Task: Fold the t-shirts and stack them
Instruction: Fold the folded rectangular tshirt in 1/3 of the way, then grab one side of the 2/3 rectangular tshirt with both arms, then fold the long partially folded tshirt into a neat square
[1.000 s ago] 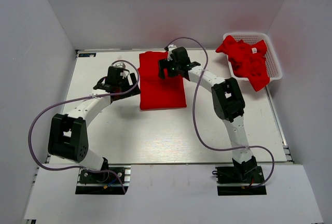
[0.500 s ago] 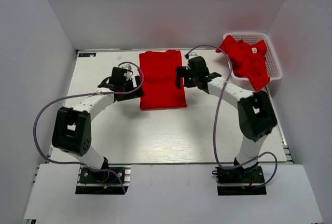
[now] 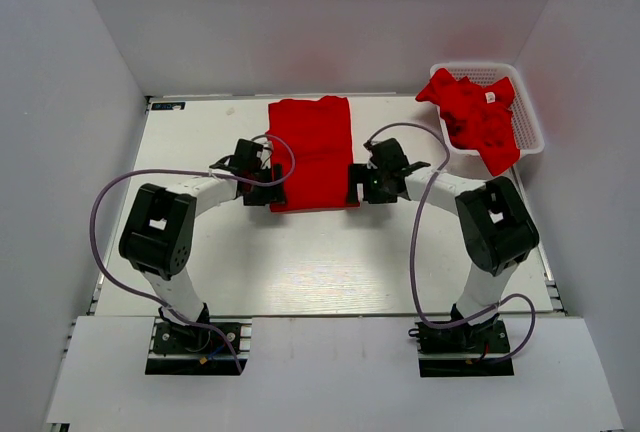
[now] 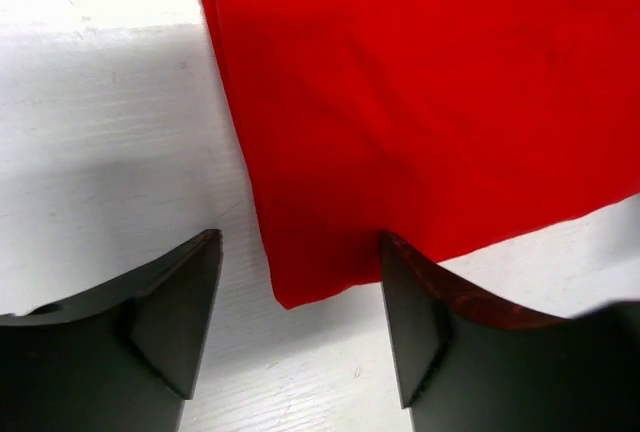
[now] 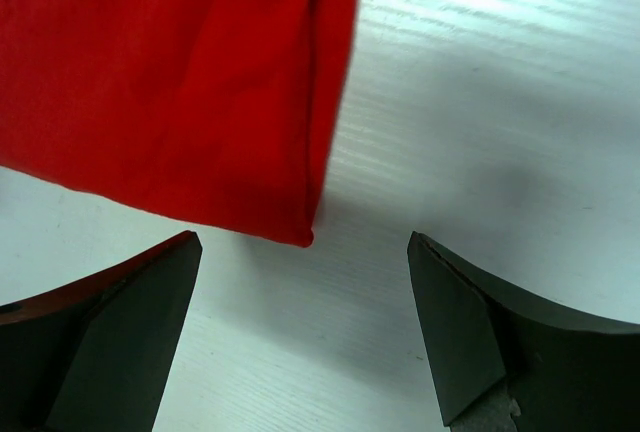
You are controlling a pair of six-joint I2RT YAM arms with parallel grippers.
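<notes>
Flanking near corners of the folded t-shirt, left tool and right tool low, both spread.

You had a plain bright red t-shirt on a white table with faint streaked grain. The heap of t-shirts in the white lattice basket was the same red, with one small white tag. Your left arm and right arm were white with black joints, the left gripper and right gripper black, the cables purple.
</notes>
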